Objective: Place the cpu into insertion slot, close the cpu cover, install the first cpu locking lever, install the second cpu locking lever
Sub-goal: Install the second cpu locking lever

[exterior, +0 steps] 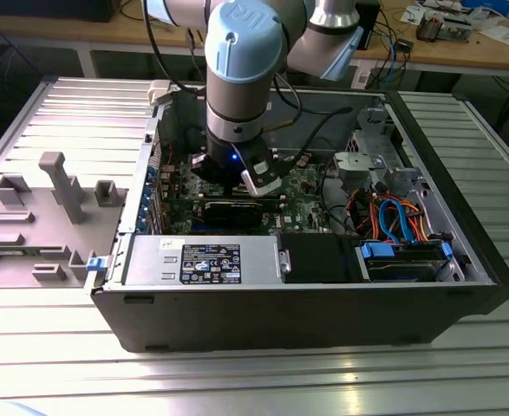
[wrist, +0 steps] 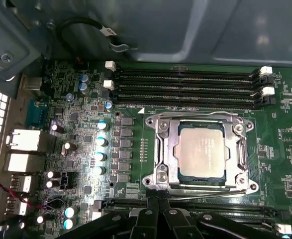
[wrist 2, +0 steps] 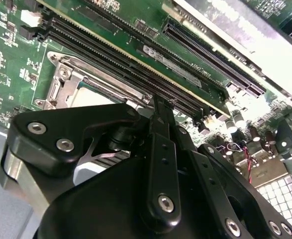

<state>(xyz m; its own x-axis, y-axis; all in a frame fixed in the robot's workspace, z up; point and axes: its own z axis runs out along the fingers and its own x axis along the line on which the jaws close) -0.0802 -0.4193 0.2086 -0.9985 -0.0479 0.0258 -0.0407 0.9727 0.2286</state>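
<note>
The cpu (wrist: 201,149) is seen lying flat in the insertion slot (wrist: 241,158), its silvery face upward, in the first wrist view. The cpu cover (wrist: 170,149) is closed down around it, its metal frame bordering the chip on all sides, with the chip showing through the square window. Thin locking levers (wrist: 205,187) are seen running along the edges of the frame; whether they are latched cannot be told. In the second wrist view a corner of the cover (wrist 2: 68,79) and a pale part of the chip (wrist 2: 88,97) are visible just beyond the black linkage.

The socket is set in the green circuit board (wrist: 86,129), between two groups of long black memory slots (wrist: 185,84). Small round capacitors (wrist: 102,142) are lined up beside the socket.

The gripper (wrist: 158,204) is held low over the board at the edge of the socket nearest the camera. Its two black fingers are pressed together, tips touching, and nothing is pinched between them. In the second wrist view the closed fingers (wrist 2: 160,114) are seen ending near the memory slots.

In the exterior view the arm (exterior: 237,69) is reaching down into the open computer case (exterior: 323,303), which is lying on a ribbed metal table (exterior: 237,381). A grey power supply (exterior: 202,260) is placed along the near wall of the case, and a grey fixture tray (exterior: 46,217) is set at the exterior view's left.
</note>
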